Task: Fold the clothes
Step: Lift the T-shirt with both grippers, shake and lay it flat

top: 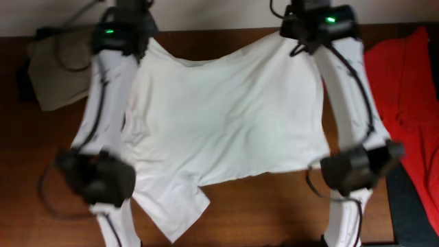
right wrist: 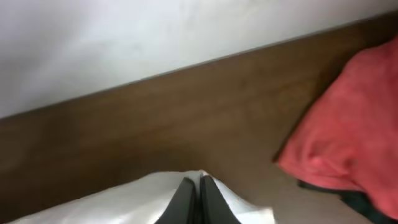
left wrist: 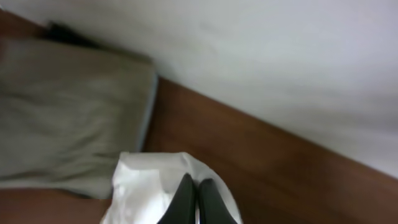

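Observation:
The large white shirt (top: 226, 116) lies spread across the middle of the wooden table (top: 274, 206), one sleeve trailing towards the near edge. Its green patch is not visible. My left gripper (top: 149, 40) is shut on the shirt's far left corner. In the left wrist view the black fingers (left wrist: 198, 186) pinch white fabric (left wrist: 143, 186). My right gripper (top: 293, 40) is shut on the shirt's far right corner. In the right wrist view the fingers (right wrist: 194, 184) pinch the white cloth (right wrist: 112, 205).
A khaki garment (top: 51, 75) lies at the far left, also in the left wrist view (left wrist: 68, 118). A red garment (top: 405, 89) lies at the right over a dark one (top: 411, 206), also in the right wrist view (right wrist: 354, 137). A white wall (right wrist: 155, 37) runs behind the table.

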`<state>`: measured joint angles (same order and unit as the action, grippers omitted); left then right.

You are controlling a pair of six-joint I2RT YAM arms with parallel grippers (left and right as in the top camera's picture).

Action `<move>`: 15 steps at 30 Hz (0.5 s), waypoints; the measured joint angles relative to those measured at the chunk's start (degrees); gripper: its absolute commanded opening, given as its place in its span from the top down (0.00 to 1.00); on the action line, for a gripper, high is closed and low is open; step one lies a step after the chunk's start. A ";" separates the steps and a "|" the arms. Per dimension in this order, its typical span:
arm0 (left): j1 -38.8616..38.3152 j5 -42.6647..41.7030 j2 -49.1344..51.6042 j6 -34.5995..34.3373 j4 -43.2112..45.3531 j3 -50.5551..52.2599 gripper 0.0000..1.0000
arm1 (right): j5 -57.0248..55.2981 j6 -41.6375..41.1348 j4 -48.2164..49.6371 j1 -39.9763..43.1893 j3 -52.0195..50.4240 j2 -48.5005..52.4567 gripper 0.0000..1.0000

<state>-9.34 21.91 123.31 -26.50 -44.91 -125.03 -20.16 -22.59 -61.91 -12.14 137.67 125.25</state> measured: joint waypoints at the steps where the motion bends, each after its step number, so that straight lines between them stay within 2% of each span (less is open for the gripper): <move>1: 0.00 0.09 2.93 0.31 2.75 0.00 0.32 | 0.15 -0.35 1.64 0.39 0.00 2.03 0.10; 2: 0.00 0.02 5.77 0.28 5.57 0.00 0.01 | 0.31 -0.37 2.71 0.74 0.00 3.89 0.01; 4: 0.00 0.02 10.58 0.61 8.72 0.00 0.01 | 0.59 -0.31 3.74 1.49 0.00 6.56 0.01; 8: 0.00 0.00 17.03 4.17 8.55 0.31 0.01 | 0.76 0.61 0.81 3.43 0.00 9.94 0.01; 13: 0.00 0.04 17.05 7.34 5.66 -0.74 0.01 | 1.90 0.79 -3.56 7.26 0.00 8.76 0.02; 15: 0.00 -0.02 15.04 7.96 0.74 -2.80 0.01 | 2.73 0.74 -4.66 8.17 0.00 7.56 0.01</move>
<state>-9.34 21.89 138.34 -18.55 -44.16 -127.83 -17.43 -21.85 -66.57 -3.97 137.67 132.81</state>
